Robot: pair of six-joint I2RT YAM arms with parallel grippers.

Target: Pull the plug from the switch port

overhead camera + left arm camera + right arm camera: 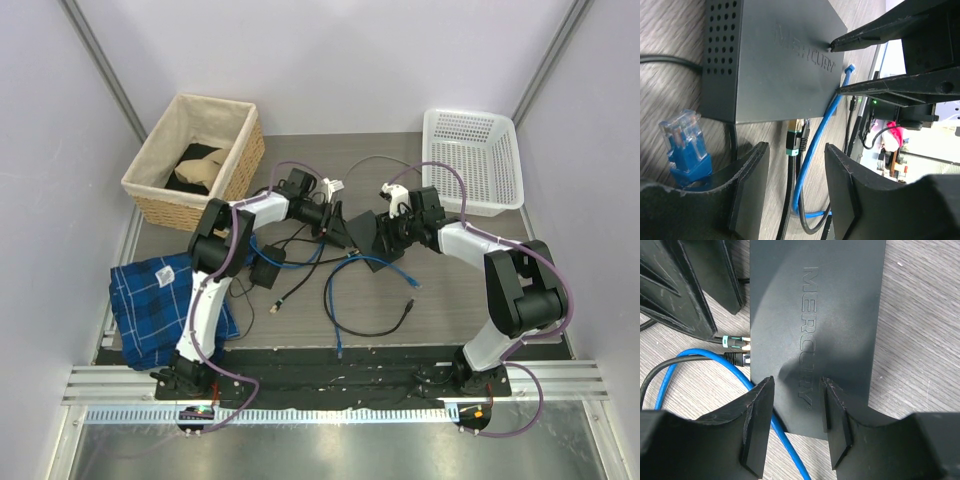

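Tabletop (450, 290) clutter sits well apart from the work: a wicker basket (215, 103) and white plastic basket (505, 150) at the far side, a plaid cloth (150, 300) at near left. Mid-table lies the switch port (815, 300), flat, between both arms. The right gripper (797, 382) hangs over one end of its lid, jaws apart. The left gripper (796, 155), jaws also apart, faces the socket side and is nearer the plug (734, 342), whose long axis points straight into that gap. A second plug (736, 358) and a blue cable (829, 117) crowd just beside it.
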